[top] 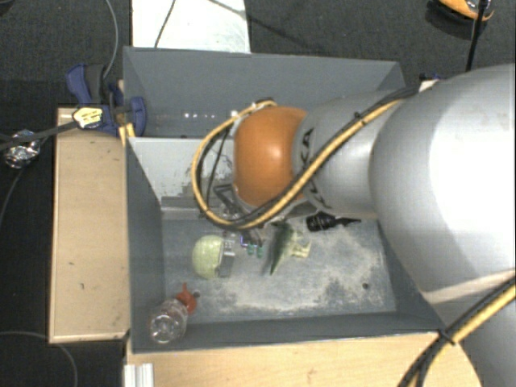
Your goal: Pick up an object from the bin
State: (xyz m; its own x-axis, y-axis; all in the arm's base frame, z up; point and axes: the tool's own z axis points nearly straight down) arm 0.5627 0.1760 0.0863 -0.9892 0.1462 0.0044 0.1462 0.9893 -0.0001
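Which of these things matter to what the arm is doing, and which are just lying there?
Job, likely: gripper; pale green ball, nearest to it; bin.
Lying about: clear bottle, lower-left corner; dark green piece; pale scrap beside it.

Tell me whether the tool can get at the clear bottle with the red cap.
Probably yes. The bottle lies uncovered in a corner of the bin, apart from the tool, which is beside the pale green ball. The nearby walls may crowd a grasp.
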